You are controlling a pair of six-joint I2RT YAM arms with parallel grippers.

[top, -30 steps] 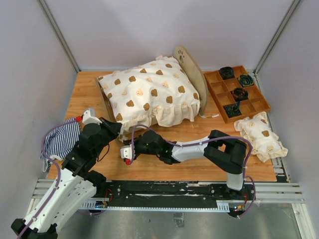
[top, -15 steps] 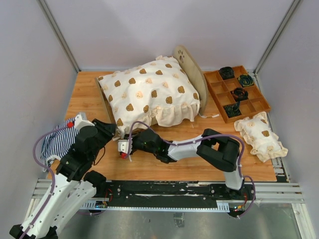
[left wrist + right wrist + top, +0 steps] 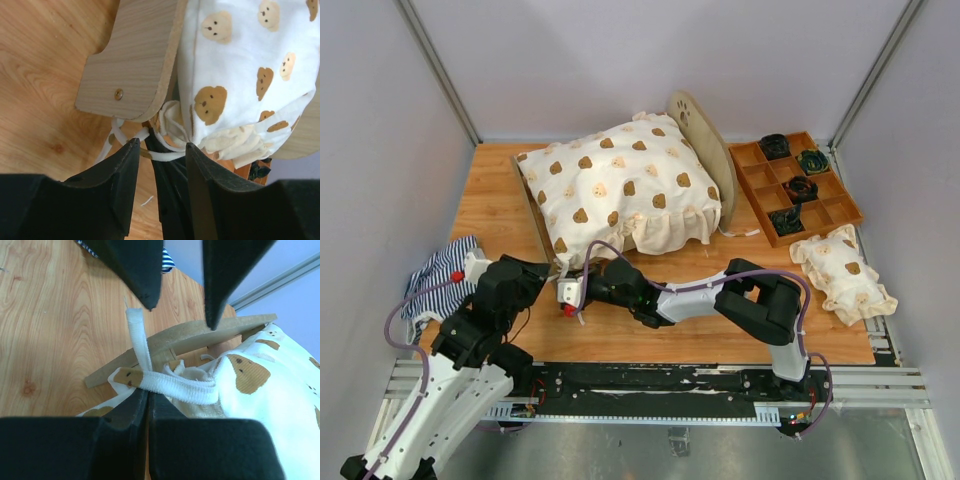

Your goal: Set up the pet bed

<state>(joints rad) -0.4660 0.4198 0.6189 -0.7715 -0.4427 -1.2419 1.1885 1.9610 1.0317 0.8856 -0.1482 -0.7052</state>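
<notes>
A: How did the left gripper (image 3: 161,150) stand?

B: Its jaws were apart. A white tie (image 3: 167,156) crossed the gap, with a black shape (image 3: 170,200) behind it (too close to identify).

A: And beyond the fingers?

B: The pet bed (image 3: 150,30) showed its plywood end board (image 3: 130,65), with one screw (image 3: 118,93) near the lower edge, above the wooden table (image 3: 45,75). A white cover (image 3: 240,60) printed with brown bear faces hung beside it.

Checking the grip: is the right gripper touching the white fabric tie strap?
Touching. The right wrist view shows the right gripper shut on the white fabric tie strap.
</notes>
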